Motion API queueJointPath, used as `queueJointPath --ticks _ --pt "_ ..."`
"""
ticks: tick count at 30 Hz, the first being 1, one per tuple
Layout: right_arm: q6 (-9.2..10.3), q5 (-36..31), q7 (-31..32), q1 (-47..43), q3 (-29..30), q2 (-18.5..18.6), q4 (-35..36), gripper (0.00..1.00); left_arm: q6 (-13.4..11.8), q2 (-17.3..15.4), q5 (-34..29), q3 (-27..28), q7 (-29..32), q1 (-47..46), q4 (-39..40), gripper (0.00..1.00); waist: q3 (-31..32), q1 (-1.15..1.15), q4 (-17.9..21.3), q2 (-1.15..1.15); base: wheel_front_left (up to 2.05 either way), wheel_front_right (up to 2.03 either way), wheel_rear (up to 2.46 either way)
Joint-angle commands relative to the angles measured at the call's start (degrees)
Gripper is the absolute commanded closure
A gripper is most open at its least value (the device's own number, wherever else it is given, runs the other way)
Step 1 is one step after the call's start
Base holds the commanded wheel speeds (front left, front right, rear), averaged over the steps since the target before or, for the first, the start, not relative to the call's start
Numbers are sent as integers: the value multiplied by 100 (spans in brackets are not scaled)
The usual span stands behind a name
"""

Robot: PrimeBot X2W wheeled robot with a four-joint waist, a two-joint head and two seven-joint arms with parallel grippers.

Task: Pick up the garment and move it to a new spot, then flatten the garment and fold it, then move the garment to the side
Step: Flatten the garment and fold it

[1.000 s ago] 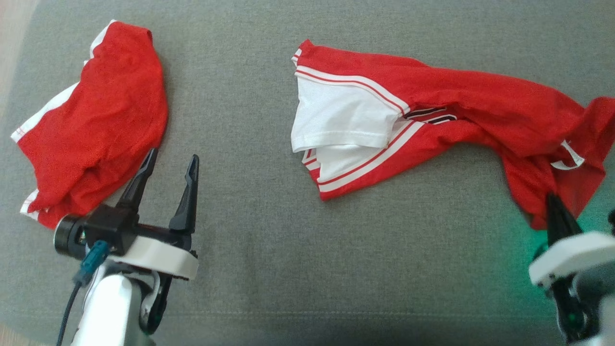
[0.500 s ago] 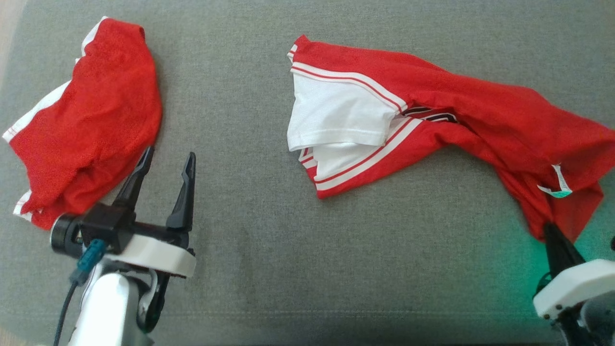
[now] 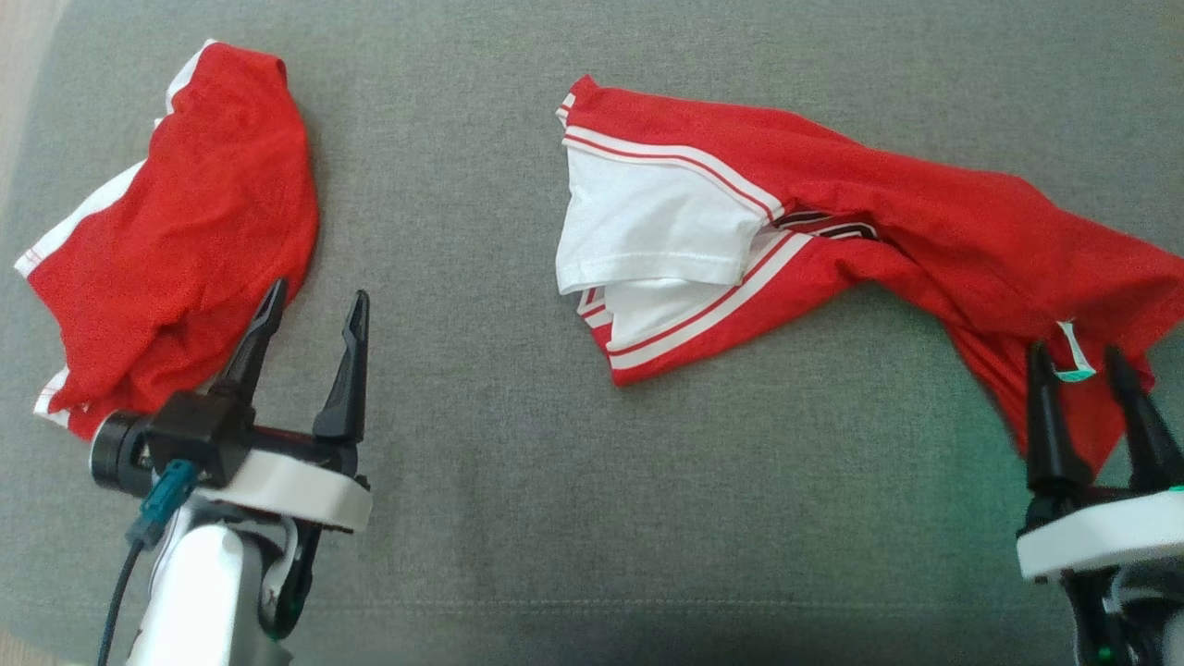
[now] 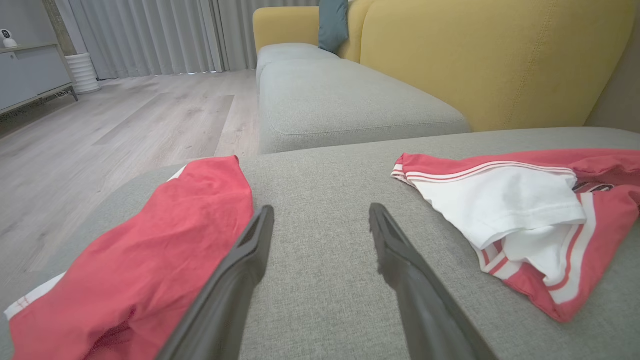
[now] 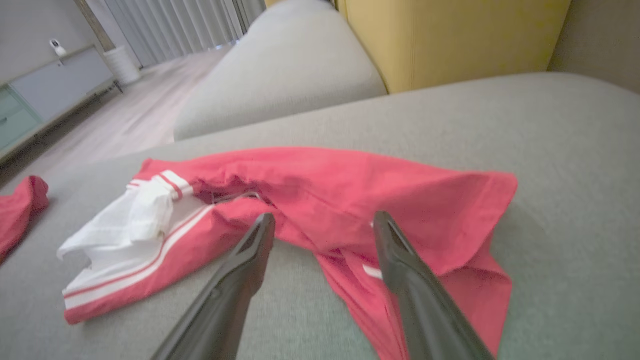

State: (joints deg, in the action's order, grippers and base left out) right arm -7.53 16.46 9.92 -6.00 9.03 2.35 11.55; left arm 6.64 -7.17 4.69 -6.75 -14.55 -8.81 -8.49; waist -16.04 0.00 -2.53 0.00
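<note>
**A:** Where's the garment (image 3: 925, 213)?

**B:** It's lying on the grey sofa cushion (image 3: 481, 444), a red piece stretched in a rumpled band from the middle out to the right edge of the head view. Its white sleeve (image 3: 647, 227), trimmed in red and white stripes, is at the middle end. A small white label (image 3: 1071, 344) shows at the right end.

**A:** And the right gripper (image 3: 1075, 351)?

**B:** Released, with the fingers spread and nothing between them. In the head view the tips lie over the garment's lower right corner, either side of that label. In the right wrist view the fingers straddle a fold of the red cloth (image 5: 350, 190). I can't tell whether they touch it.

**A:** The left gripper (image 3: 316, 289)?

**B:** Also spread wide and holding nothing. It hangs over bare cushion, well apart from the garment. One fingertip is at the edge of a second red garment (image 3: 176, 240), which is bunched at the left.

**A:** Beyond that?

**B:** The left wrist view has a yellow backrest (image 4: 490, 55) and a pale wooden floor (image 4: 125, 115).
</note>
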Motion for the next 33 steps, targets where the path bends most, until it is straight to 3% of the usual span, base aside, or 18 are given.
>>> queueJointPath --ticks 1,10,26,33 --pt "4 -38 -233 262 -130 53 208 0 17 -103 16 220 -45 -200 183 0 20 0 -4 0 0 0 0" --pt "4 -256 -1030 738 -332 53 -170 0 11 -125 -4 253 -45 -147 193 0 130 0 -11 0 0 0 0" --pt "4 -329 -1247 878 -419 53 -539 0 -6 -140 -40 210 -45 -113 246 0 132 0 -38 0 0 0 0" --pt "4 -347 -1245 952 -454 53 -522 0 45 -84 52 -200 -38 -540 141 0 -36 0 -28 0 0 0 0"
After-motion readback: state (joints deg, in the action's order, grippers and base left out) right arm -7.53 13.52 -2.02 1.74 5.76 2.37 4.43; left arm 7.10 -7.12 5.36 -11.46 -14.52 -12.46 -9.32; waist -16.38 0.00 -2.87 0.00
